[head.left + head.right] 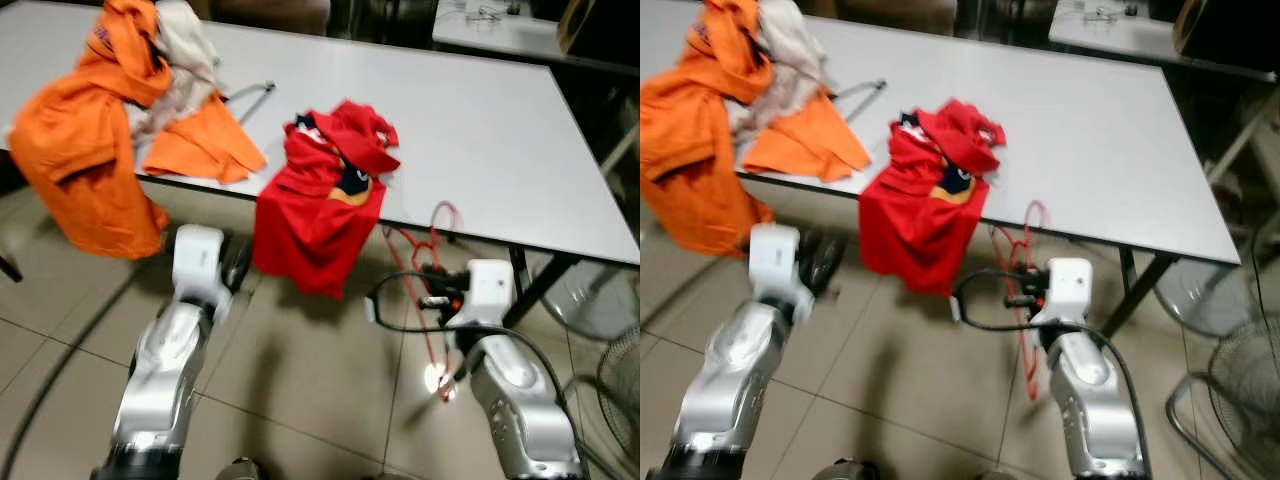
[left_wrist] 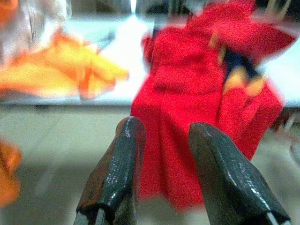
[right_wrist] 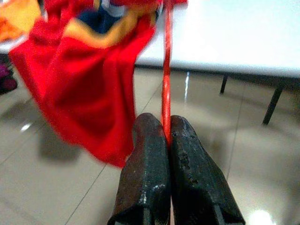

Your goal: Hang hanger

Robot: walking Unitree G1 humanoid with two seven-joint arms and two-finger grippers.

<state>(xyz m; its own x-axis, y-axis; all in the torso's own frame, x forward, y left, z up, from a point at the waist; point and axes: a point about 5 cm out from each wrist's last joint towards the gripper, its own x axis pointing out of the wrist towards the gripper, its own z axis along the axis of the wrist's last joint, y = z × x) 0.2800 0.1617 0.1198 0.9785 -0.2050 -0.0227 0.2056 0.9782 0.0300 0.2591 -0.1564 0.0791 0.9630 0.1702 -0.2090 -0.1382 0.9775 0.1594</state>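
Two tools below the white surface (image 1: 480, 130) edge: right tool (image 3: 168, 140) clamped on the red hanger (image 1: 430, 290), beside the draped red garment (image 1: 320, 215); left tool (image 2: 161, 140) fingers parted, empty.

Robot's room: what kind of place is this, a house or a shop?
Probably a workroom or laundry corner rather than a cosy living room. A big plain white table holds a heap of orange clothes and a red shirt, the floor is tiled, and the right gripper pinches a red hanger.
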